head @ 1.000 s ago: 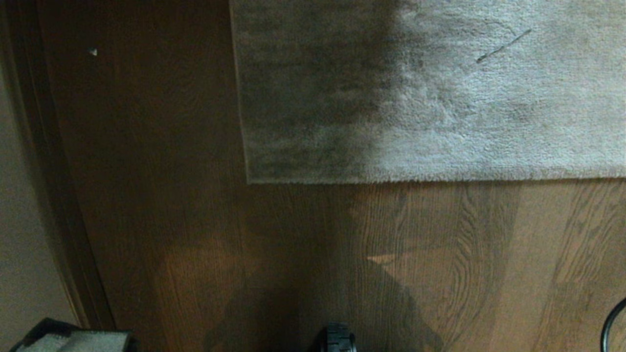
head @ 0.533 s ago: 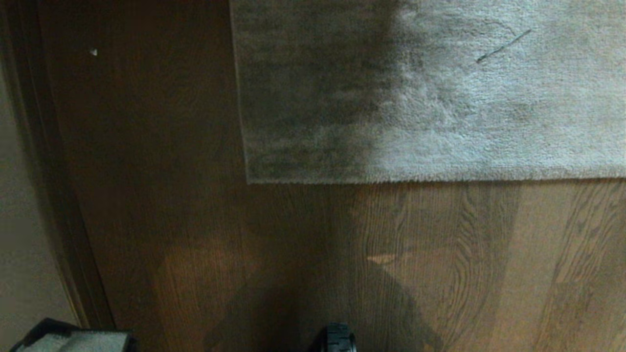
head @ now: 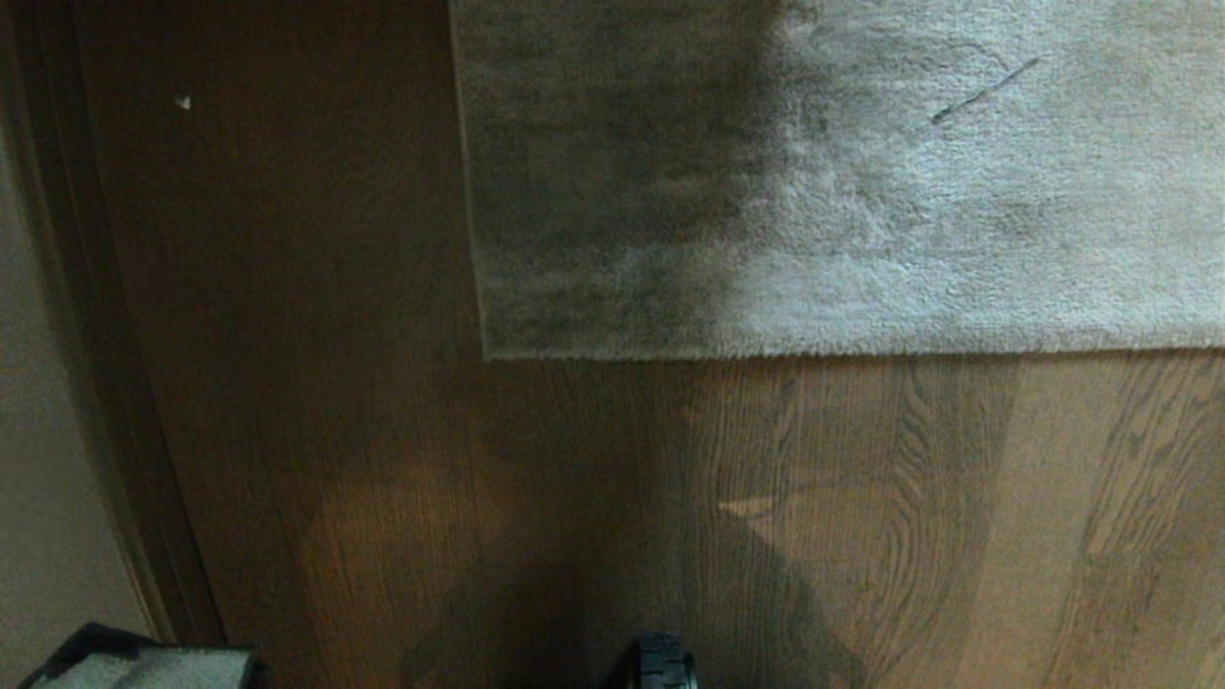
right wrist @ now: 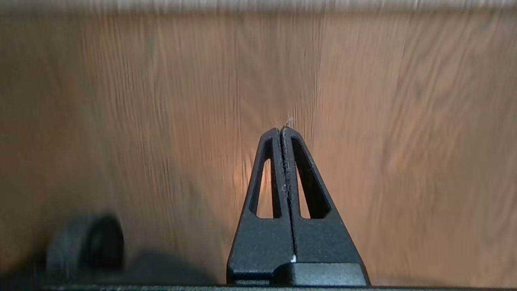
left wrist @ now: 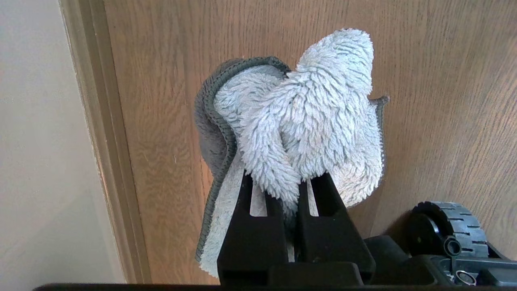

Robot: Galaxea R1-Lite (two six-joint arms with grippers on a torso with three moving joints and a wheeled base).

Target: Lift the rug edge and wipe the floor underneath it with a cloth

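Rug flat on floor; cloth in left gripper.
Rug edge: straight, short plush pile, light grey, lying flat on matte wood-grain floor. Left gripper jaws clamped on the cloth, shaggy pale terry, bunched, grey-hemmed, above the floor beside a baseboard. Right gripper jaws pressed together, empty, over bare planks.

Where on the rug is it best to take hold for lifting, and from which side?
Probably the near-left corner of the rug, approached from the bare floor in front. Two free edges meet there and it lies flat, so fingers must pinch low at the border.
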